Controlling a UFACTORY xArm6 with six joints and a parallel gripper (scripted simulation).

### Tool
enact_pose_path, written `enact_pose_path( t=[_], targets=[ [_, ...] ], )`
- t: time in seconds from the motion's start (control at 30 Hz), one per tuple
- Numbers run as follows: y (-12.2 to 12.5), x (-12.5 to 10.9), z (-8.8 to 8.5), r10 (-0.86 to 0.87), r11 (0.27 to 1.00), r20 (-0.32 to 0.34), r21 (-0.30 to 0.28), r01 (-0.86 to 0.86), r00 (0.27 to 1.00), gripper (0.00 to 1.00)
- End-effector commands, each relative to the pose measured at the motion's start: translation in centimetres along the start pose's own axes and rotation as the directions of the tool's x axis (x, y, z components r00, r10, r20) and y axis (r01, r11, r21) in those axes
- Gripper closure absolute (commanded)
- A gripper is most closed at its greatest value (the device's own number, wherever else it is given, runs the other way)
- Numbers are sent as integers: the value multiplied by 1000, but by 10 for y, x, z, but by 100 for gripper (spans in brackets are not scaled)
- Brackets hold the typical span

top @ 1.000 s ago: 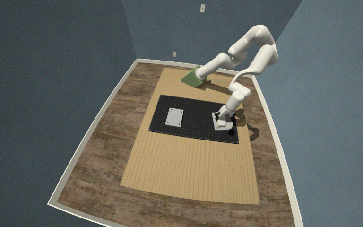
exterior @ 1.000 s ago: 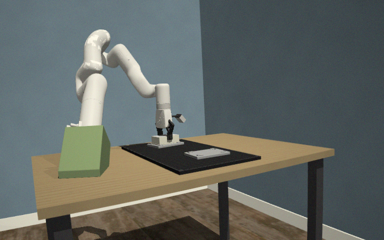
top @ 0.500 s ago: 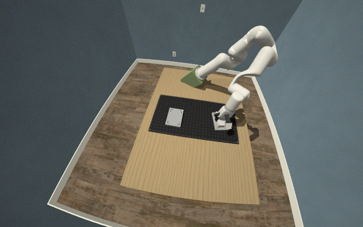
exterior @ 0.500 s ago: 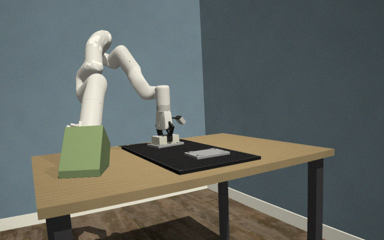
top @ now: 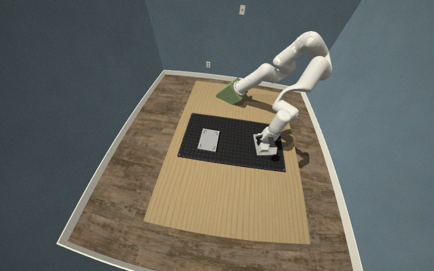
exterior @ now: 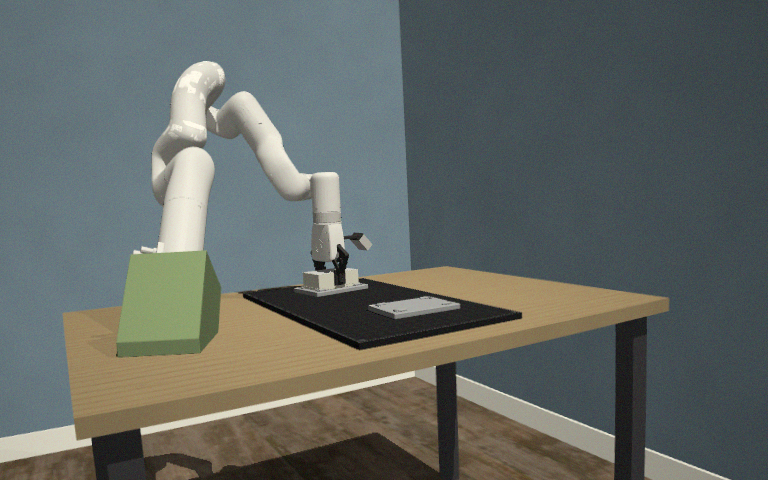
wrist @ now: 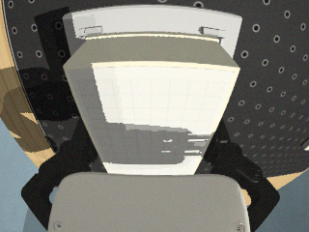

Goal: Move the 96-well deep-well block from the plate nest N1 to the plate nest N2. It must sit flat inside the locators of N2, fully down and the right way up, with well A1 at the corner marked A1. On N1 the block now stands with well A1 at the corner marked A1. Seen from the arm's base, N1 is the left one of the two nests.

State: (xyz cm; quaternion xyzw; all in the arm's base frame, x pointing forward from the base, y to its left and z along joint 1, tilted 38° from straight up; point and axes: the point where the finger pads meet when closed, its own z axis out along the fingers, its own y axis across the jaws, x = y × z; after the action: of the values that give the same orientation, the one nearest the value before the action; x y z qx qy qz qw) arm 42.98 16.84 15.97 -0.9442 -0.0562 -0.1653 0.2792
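The cream deep-well block (top: 265,147) stands on the grey nest N1 at the right end of the black baseplate (top: 233,141). It also shows in the side view (exterior: 330,277) and fills the wrist view (wrist: 161,116). My gripper (exterior: 331,270) is open, lowered over the block, with one dark finger on each of its long sides (wrist: 154,161). I cannot tell whether the fingers touch the block. Nest N2 (top: 208,139) is a flat grey plate with dark corner marks at the left end of the baseplate; it is bare in the side view too (exterior: 414,306).
A green wedge-shaped block (exterior: 167,302) (top: 230,92) covers the arm's base at the table's far end. The baseplate lies on a wooden table (exterior: 362,339). The small wrist camera box (exterior: 360,241) juts out beside the gripper.
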Motion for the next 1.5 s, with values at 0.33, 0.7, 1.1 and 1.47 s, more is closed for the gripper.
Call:
enact_pose_path(
  t=[0.33, 0.7, 1.1, 1.47],
  targets=[
    [0, 1, -1, -1, 1000, -3, 0, 1, 1000, 100],
    [0, 1, -1, -1, 1000, -3, 0, 1, 1000, 100],
    [0, 1, -1, -1, 1000, -3, 0, 1, 1000, 100],
    [0, 1, -1, -1, 1000, -3, 0, 1, 1000, 100]
  ],
)
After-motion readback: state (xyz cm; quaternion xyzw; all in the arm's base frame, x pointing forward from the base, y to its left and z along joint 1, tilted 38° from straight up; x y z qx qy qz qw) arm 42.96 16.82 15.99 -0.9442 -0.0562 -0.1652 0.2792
